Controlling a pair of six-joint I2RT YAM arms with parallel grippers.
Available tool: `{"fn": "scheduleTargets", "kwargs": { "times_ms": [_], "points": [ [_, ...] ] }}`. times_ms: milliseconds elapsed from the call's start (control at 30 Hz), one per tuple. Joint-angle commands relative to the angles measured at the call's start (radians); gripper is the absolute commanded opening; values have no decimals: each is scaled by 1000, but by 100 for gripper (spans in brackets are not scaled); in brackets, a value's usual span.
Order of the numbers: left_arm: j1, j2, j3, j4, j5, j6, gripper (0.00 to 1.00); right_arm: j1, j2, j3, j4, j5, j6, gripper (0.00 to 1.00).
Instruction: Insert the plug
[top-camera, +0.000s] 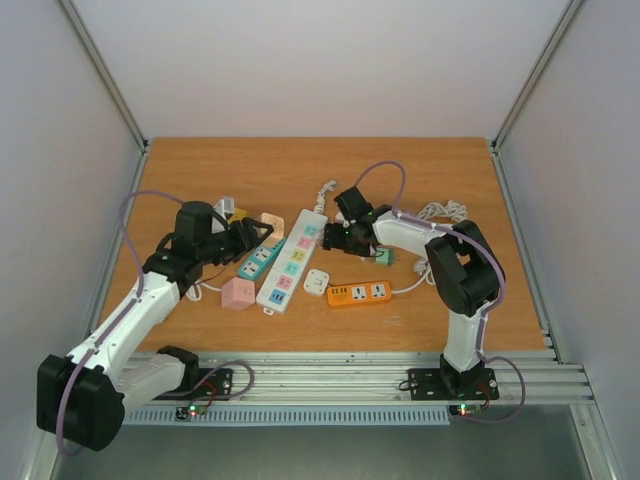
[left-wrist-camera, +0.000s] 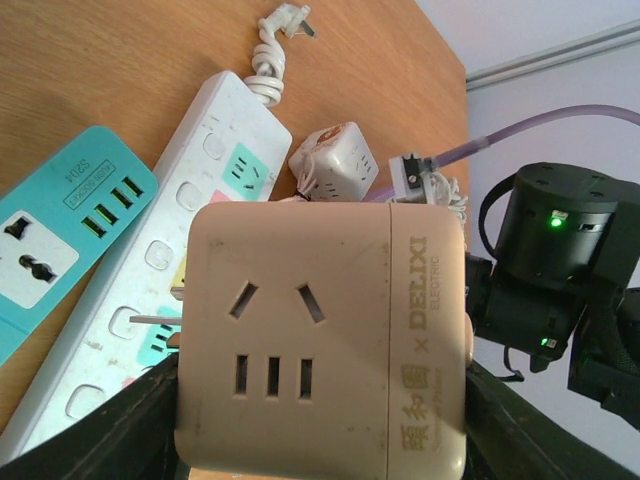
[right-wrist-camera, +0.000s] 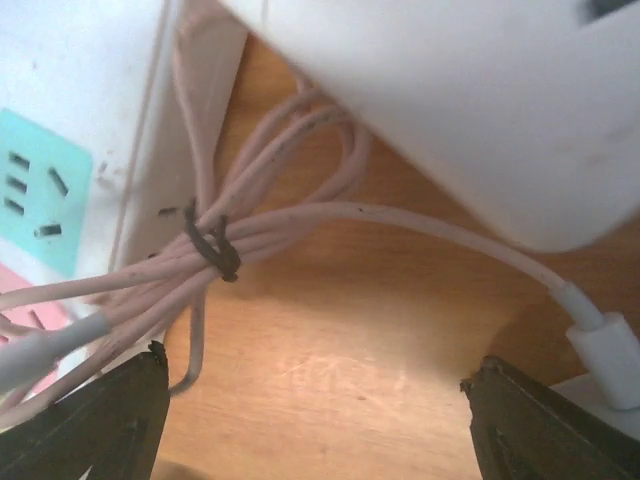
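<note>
My left gripper is shut on a beige cube adapter, gripping its two sides. One metal prong of its plug sticks out on the left, just over the long white power strip. My right gripper stands open at the strip's far right side, with only bare table between its fingers. Just ahead of it are a tied bundle of pale cord and a small white adapter.
A teal strip lies left of the white one, with a pink cube near it. A white square adapter, an orange strip and a green plug lie to the right. Coiled white cable lies far right.
</note>
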Motion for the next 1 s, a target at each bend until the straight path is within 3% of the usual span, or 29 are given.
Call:
{"fn": "scheduleTargets", "kwargs": {
  "times_ms": [0, 267, 500, 700, 800, 967],
  "points": [
    [0, 22, 3, 92, 54, 2, 33, -17, -74, -20, -19, 47, -32, 85],
    [0, 58, 18, 94, 129, -8, 34, -16, -271, -60, -29, 23, -184, 93],
    [-2, 76, 41, 131, 246, -51, 34, 71, -408, -32, 15, -245, -556, 92],
    [-3, 72, 47, 122, 337, -85, 34, 85, -427, -27, 118, -526, -697, 91],
    [-2, 65, 46, 95, 356, -84, 34, 121, -439, -29, 150, -535, -793, 91],
    [-2, 48, 42, 79, 361, -74, 34, 183, -403, 27, 111, -426, -913, 92]
  ]
}}
